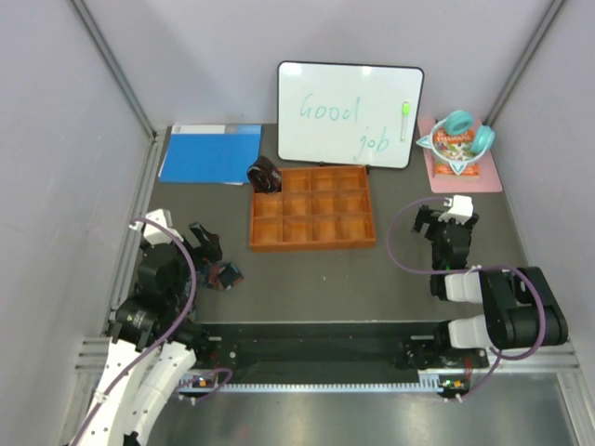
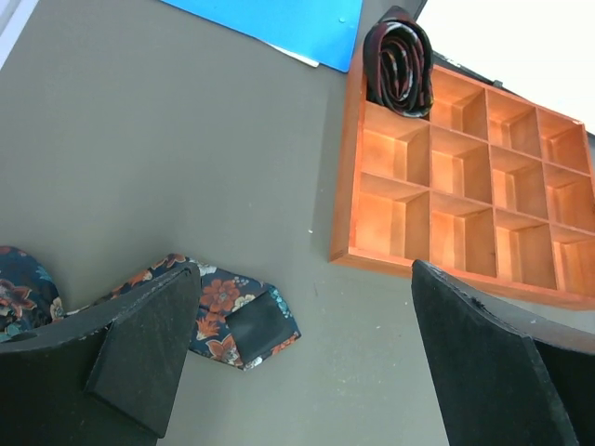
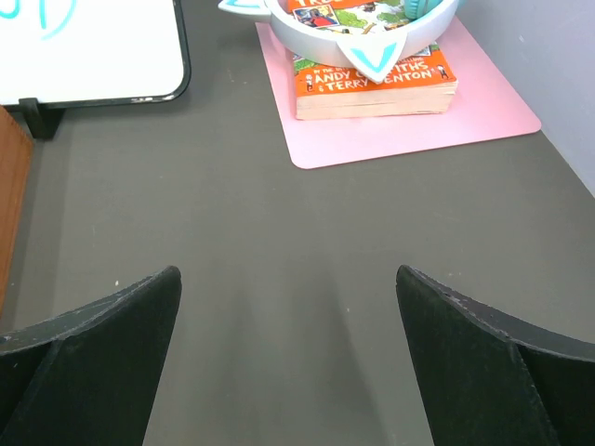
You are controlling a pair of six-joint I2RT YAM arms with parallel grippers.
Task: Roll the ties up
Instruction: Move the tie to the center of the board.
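Observation:
A dark brown-maroon tie, rolled into a coil, stands in the far left corner compartment of the orange tray; in the top view this tie rises above the tray. The navy floral tie lies on the grey table, its pointed end turned over to show dark lining. My left finger hides part of it. My left gripper hovers open near that end, touching nothing. From above, the floral tie sits bunched beside the left gripper. My right gripper is open over bare table, also seen from above as the right gripper.
A whiteboard stands behind the tray. A blue folder lies at the back left. At the back right a pink mat carries an orange book and pale headphones. Metal frame walls run along both sides.

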